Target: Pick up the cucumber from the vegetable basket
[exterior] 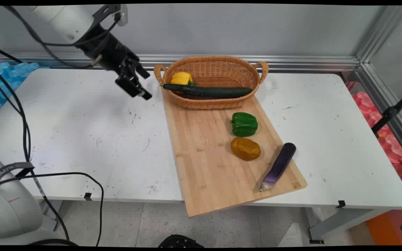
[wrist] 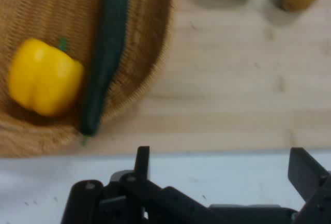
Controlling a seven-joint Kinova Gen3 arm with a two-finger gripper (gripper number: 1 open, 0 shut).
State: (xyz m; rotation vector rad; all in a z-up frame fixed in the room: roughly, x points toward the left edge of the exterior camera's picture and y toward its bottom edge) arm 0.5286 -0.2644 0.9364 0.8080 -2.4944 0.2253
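Main view showed, nearest at lower right, an eggplant (exterior: 278, 166) on the wooden cutting board (exterior: 208, 167), then a potato (exterior: 245, 149) and a green pepper (exterior: 244, 124). Farther up, the wicker basket (exterior: 218, 103) held a cucumber (exterior: 208, 91) and a yellow pepper (exterior: 181, 78). The gripper (exterior: 144, 85) hung upper left above the tabletop (exterior: 82, 132), its fingers (wrist: 305, 169) spread wide, holding nothing.

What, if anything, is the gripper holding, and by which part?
Nothing. The gripper hangs open above the table, left of the basket; nothing sits between its fingers.
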